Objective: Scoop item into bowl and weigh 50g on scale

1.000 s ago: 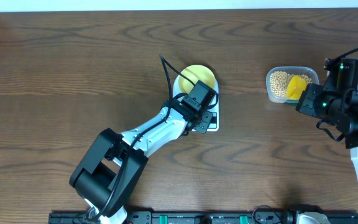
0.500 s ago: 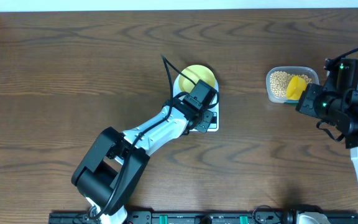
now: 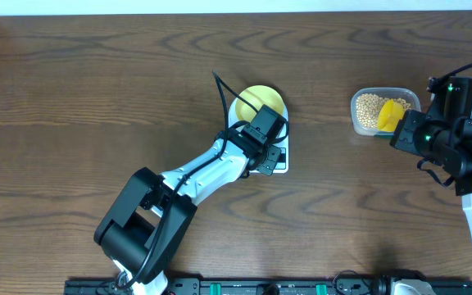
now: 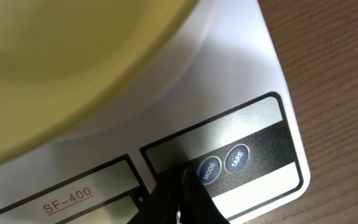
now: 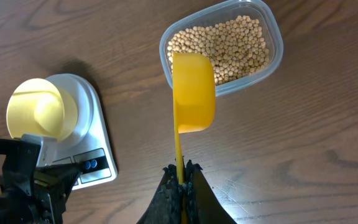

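Note:
The white scale stands mid-table with the pale-yellow bowl on its platform; no beans show in the bowl. My left gripper is shut, its tips pressed together on the scale's dark panel just left of the MODE button. My right gripper is shut on the thin handle of a bright yellow scoop. The scoop's cup hangs over the near rim of a clear tub holding the beige beans. Overhead, the scale and bowl are partly hidden by the left arm.
The clear tub sits at the table's right, well apart from the scale. The left arm stretches diagonally from the front edge to the scale. The right arm's body stands at the far right edge.

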Available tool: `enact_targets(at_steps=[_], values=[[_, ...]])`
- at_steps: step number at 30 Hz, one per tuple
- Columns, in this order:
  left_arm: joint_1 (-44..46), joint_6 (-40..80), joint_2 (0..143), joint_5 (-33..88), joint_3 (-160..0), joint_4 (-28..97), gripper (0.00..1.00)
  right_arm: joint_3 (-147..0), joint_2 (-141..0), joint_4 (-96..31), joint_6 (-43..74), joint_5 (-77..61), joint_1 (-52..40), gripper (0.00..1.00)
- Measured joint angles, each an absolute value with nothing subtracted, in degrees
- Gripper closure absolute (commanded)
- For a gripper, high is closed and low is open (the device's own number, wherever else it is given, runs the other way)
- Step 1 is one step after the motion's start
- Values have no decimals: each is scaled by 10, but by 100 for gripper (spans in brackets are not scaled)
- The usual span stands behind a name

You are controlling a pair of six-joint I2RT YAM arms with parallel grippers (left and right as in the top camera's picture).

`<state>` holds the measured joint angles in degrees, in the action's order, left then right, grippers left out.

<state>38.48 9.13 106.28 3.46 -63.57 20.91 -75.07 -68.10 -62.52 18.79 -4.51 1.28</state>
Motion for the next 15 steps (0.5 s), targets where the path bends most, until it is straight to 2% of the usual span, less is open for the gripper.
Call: enact_targets(at_steps=[15], values=[[387,91,1063,29,-635,210,93,-751,-681,-628,188,-45,13,99]])
